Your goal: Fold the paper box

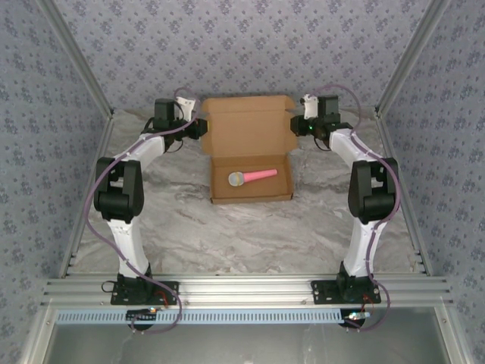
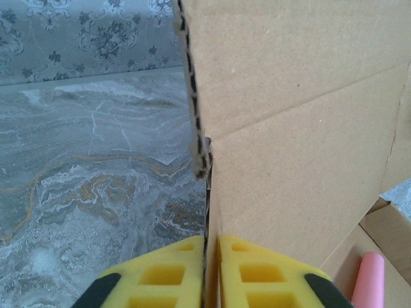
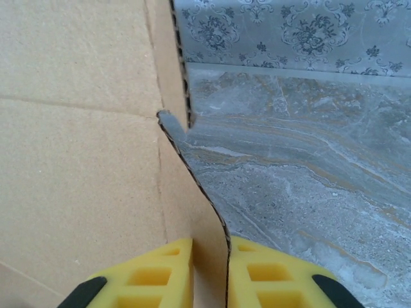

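The paper box [image 1: 250, 121] is brown corrugated cardboard. Its shallow tray lies on the table and its lid stands up at the far side. My left gripper [image 1: 202, 127] is at the lid's left edge. In the left wrist view its yellow fingers [image 2: 167, 276] are shut on a thin cardboard panel [image 2: 289, 160], with the left gripper [image 2: 210, 239] pinching the panel's edge. My right gripper [image 1: 298, 125] is at the lid's right edge. In the right wrist view the right gripper [image 3: 210, 242] is closing on a curved side flap [image 3: 192, 205] of the box.
A pink pen-like stick [image 1: 254, 176] with a pale round end lies inside the tray, and its pink tip [image 2: 367, 279] shows in the left wrist view. The marbled tabletop [image 1: 227, 235] is bare around the box. Patterned walls enclose the back and sides.
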Motion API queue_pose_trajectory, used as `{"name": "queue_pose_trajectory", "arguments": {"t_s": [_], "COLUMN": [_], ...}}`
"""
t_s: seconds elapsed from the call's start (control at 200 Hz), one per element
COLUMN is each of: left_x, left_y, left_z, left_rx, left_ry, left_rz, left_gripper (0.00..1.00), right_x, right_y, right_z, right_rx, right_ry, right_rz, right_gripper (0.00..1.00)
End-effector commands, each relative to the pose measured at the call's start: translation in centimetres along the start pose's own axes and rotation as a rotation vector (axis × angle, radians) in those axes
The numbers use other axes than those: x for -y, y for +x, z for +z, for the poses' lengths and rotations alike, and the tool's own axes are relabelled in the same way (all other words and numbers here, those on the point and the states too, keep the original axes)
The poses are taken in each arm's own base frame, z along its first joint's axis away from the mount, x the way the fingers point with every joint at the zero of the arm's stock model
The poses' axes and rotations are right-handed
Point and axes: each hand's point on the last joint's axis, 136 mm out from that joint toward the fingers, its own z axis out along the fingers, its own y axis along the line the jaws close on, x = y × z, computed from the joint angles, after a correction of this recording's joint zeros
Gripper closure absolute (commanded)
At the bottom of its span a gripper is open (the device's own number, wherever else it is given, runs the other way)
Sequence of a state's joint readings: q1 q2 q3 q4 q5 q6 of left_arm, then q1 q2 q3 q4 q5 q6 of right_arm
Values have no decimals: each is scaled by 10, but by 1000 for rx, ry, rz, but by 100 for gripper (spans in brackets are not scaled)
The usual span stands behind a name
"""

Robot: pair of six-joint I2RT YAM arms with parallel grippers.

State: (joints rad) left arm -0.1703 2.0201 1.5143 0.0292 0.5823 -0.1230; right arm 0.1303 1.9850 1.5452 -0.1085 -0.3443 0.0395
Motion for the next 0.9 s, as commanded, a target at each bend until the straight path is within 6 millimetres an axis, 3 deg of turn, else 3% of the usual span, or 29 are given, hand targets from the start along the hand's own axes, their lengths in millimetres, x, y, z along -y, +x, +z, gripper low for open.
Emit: {"name": "queue_pose_trajectory", "arguments": {"t_s": [0.0, 0.23, 0.46, 0.894], "left_x": [13, 20, 31, 33], "left_y": [-16, -20, -24, -2], "left_z": [-10, -19, -22, -17], "left_rx": [31, 64, 111, 31], "left_ry": [-8, -95, -200, -240], "left_rz": [26, 33, 70, 63], "left_gripper": [92, 93, 94, 84], "right_x": [-11, -21, -28, -30], "right_y": [-15, -16, -15, -24], "right_z": [-19, -35, -47, -50], "right_rx": [23, 41, 64, 107], "right_ry": [88, 231, 344, 356], "right_rz": [-53, -60, -54, -51], "right_gripper": [84, 92, 93, 95]}}
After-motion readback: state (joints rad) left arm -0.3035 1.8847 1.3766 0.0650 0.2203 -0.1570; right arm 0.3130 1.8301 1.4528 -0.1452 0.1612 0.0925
